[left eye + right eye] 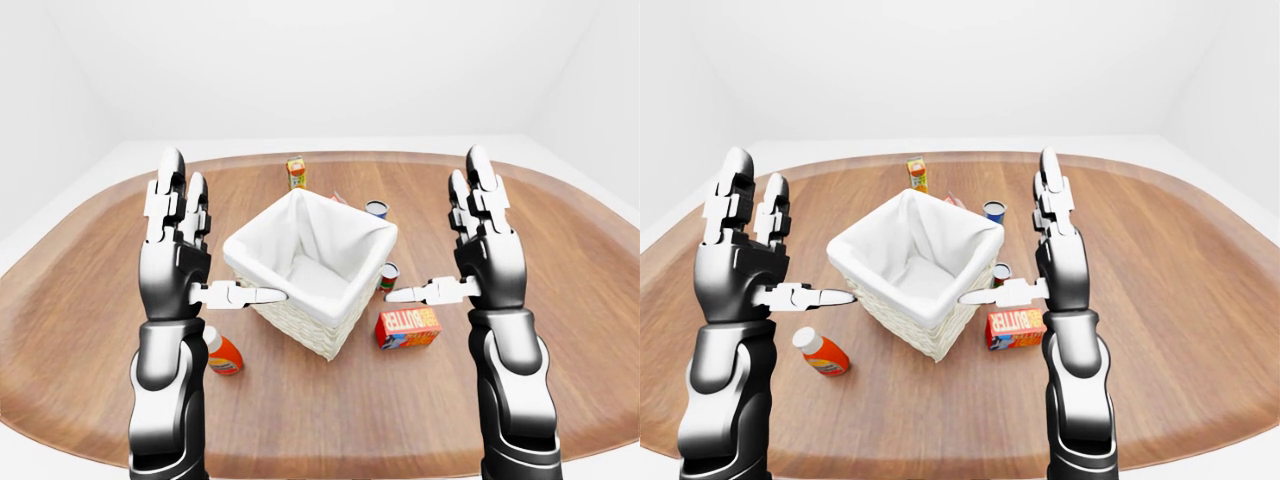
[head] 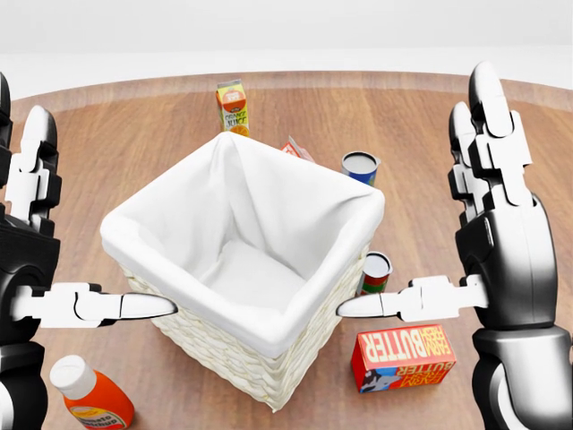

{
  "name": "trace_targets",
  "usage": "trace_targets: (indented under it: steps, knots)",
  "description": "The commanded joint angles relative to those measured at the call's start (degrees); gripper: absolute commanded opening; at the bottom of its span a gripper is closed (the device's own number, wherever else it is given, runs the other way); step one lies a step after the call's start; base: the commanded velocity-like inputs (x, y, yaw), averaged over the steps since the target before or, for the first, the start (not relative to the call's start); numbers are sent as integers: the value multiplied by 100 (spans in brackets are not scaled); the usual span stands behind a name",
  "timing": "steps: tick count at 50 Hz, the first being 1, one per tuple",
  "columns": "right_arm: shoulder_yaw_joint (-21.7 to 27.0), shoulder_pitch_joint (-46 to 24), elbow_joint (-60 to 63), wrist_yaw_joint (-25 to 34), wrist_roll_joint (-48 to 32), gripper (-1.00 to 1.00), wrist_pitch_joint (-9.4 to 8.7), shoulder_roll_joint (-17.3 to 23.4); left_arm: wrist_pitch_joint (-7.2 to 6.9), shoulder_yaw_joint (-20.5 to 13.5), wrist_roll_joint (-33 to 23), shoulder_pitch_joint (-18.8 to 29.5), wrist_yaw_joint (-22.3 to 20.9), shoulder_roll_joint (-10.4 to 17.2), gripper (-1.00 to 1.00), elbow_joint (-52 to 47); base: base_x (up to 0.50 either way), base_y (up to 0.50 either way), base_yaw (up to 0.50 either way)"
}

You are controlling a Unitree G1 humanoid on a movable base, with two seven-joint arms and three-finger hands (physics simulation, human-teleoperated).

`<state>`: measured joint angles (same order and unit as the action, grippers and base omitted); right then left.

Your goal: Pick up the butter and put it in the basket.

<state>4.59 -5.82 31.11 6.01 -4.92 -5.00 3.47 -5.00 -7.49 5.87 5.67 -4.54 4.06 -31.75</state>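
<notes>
The butter [image 2: 403,356] is a red and orange box lying on the wooden table, at the lower right of the head view, just right of the basket. The wicker basket [image 2: 235,360] has a white cloth liner and nothing inside. My right hand [image 2: 414,192] is raised above the butter with fingers spread; its thumb points left, apart from the box. At the left edge, my left hand [image 2: 89,219] mirrors it, open and holding nothing, with its thumb near the basket's left rim.
A ketchup bottle [image 2: 89,396] lies at the lower left. A red-green can [image 2: 374,271] stands between basket and butter. Beyond the basket are a blue can [image 2: 360,166], a small carton [image 2: 298,150] and a juice carton [image 2: 233,106]. The round table's edge [image 1: 330,460] runs along the top.
</notes>
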Motion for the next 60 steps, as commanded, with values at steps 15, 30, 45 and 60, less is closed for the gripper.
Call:
trace_targets:
  steps: [15, 30, 45, 60]
  knots:
    - [-9, 373, 944, 1299, -966, 100, 0, 402, 0, -98, 85, -22, -32, 35, 100, 51, 0, 0, 0]
    - [185, 631, 1320, 3251, -3187, 100, 0, 716, 0, -263, 237, -4, -40, 101, 100, 86, 0, 0, 0]
    - [119, 422, 169, 3399, -5180, 100, 0, 487, 0, -346, 312, -16, -25, 141, 100, 110, 0, 0, 0]
    - [35, 142, -1137, 3399, -6610, 100, 0, 467, 0, -434, 389, -1, -16, 183, 100, 100, 0, 0, 0]
